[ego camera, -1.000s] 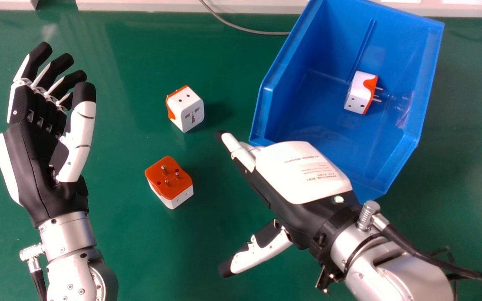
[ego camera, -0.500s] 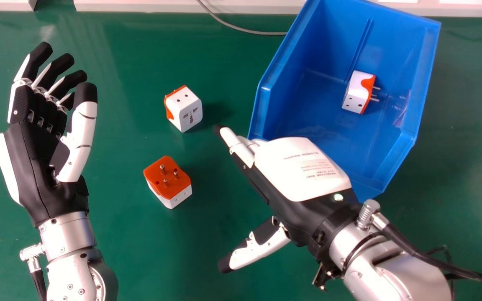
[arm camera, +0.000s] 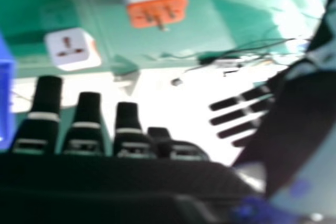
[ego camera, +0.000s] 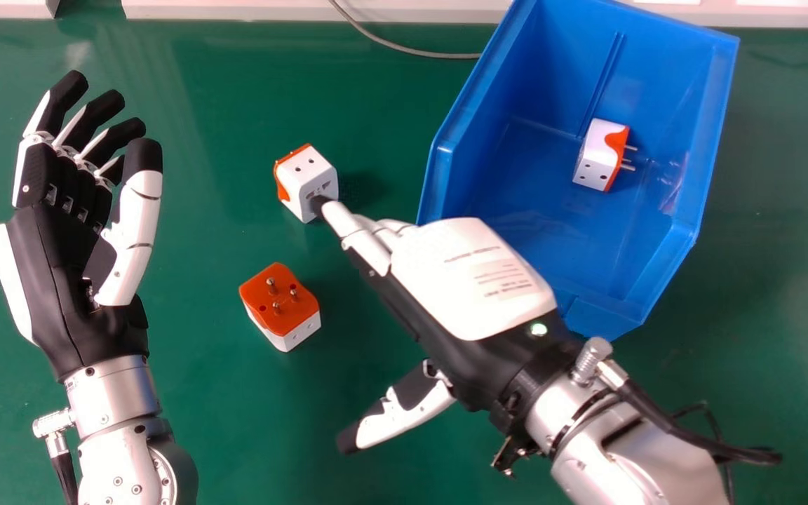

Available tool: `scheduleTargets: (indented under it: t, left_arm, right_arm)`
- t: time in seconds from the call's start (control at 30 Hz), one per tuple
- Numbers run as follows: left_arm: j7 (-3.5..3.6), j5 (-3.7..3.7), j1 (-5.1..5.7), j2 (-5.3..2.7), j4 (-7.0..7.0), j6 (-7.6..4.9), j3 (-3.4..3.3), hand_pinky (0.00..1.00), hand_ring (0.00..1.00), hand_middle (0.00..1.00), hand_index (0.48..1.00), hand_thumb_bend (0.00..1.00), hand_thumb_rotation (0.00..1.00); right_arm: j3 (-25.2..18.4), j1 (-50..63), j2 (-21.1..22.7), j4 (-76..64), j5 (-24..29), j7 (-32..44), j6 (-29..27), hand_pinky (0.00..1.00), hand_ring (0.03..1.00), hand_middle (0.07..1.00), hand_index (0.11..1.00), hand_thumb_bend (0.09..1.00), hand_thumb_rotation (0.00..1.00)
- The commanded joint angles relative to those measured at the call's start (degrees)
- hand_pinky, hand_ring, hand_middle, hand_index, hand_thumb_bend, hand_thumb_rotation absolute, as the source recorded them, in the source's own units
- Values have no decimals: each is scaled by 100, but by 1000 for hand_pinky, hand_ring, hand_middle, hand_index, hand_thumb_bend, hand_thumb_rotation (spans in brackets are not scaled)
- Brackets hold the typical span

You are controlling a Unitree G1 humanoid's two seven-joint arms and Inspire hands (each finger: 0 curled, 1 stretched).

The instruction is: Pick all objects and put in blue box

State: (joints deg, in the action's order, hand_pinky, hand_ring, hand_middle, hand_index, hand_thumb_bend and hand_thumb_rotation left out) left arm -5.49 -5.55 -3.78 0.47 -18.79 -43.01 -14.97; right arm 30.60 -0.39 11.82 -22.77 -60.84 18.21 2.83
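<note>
In the head view my right hand (ego camera: 474,280) is open, palm turned away, its foremost fingertip overlapping the white and orange adapter (ego camera: 308,177); contact cannot be told. A second adapter (ego camera: 281,305), orange pin side up, lies nearer, between my two hands. A third adapter (ego camera: 597,156) lies inside the blue box (ego camera: 439,175). My idle left hand (ego camera: 60,259) is open at the left. The right hand view has my right hand (arm camera: 86,124) with straight fingers, the adapter with the socket face (arm camera: 72,49) and the pin-side adapter (arm camera: 155,1).
The blue box's near edge lies beside and partly under my right hand's outline. A grey cable (ego camera: 404,49) runs over the green table (ego camera: 186,421) at the back, by a white ledge (ego camera: 236,10). The left hand (arm camera: 244,114) also appears farther off in the right hand view.
My right hand has moved left and slightly up in the head view, toward the upper adapter. The left hand, the adapters and the box have kept their places.
</note>
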Motion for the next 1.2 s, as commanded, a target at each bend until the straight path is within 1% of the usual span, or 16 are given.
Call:
scheduleTargets:
  t: [0.0,0.07,0.13,0.23,0.27,0.33,0.43,0.53,0.63,0.73,0.8,0.87,1.0,1.07,1.17]
  left_arm:
    - [12,23,23,29,156,-61,3,637,702,760,798,628,400]
    - [7,2,10,21,152,-53,-3,641,704,763,800,627,399]
    - [7,-3,0,22,152,-44,-3,642,705,764,800,627,397]
    - [-5,46,-21,47,114,-68,-10,643,704,764,800,627,396]
    - [-7,50,-29,51,102,-75,-13,643,704,764,800,627,396]
    - [-7,38,-33,50,105,-68,-14,643,704,766,801,625,398]
    - [-11,43,-39,56,112,-64,-16,643,705,768,802,625,400]
    - [-36,54,-37,45,145,-49,-18,644,704,765,799,626,402]
    - [-50,66,-46,45,137,-90,-18,645,704,764,797,630,405]
    - [-97,104,-43,41,153,-94,-16,645,704,764,795,632,406]
    - [-116,109,-36,37,171,-76,-16,644,702,763,793,631,407]
    - [-125,99,-31,32,187,-63,-19,644,702,763,793,633,408]
    - [-134,76,-31,36,182,-78,-36,644,701,763,790,640,407]
    - [-101,27,-33,48,177,-74,-37,644,701,762,789,638,405]
    - [-87,-7,-40,57,157,-73,-46,646,703,762,788,637,402]
  right_arm:
    - [68,-197,-94,51,92,-136,-129,727,872,910,973,891,331]
    - [139,-301,-126,182,63,-172,-173,718,869,908,954,902,307]
    - [210,-428,-189,339,64,-198,-214,710,863,905,934,916,284]
    - [332,-683,-314,659,59,-274,-264,707,859,900,915,926,258]
    - [374,-776,-355,775,34,-291,-266,707,859,900,915,926,258]
    - [450,-968,-431,1019,12,-350,-292,703,852,894,895,939,223]
    - [557,-1337,-525,1478,-8,-496,-370,701,846,888,869,955,181]
    - [653,-1722,-651,1963,-27,-633,-389,697,846,885,849,958,158]
    - [766,-2101,-727,2455,-107,-845,-444,695,848,885,842,955,153]
    - [857,-2436,-812,2918,-112,-1064,-471,693,851,887,840,945,154]
    - [916,-2615,-854,3195,-109,-1232,-499,693,855,893,840,935,157]
    - [966,-2767,-881,3427,-96,-1348,-532,691,857,896,841,931,158]
    - [1036,-3032,-889,3776,-66,-1500,-603,682,865,910,841,919,166]
    - [1051,-3155,-882,3882,-45,-1494,-625,677,866,913,841,914,173]
    - [1048,-3301,-915,4036,-27,-1566,-613,675,869,918,844,906,182]
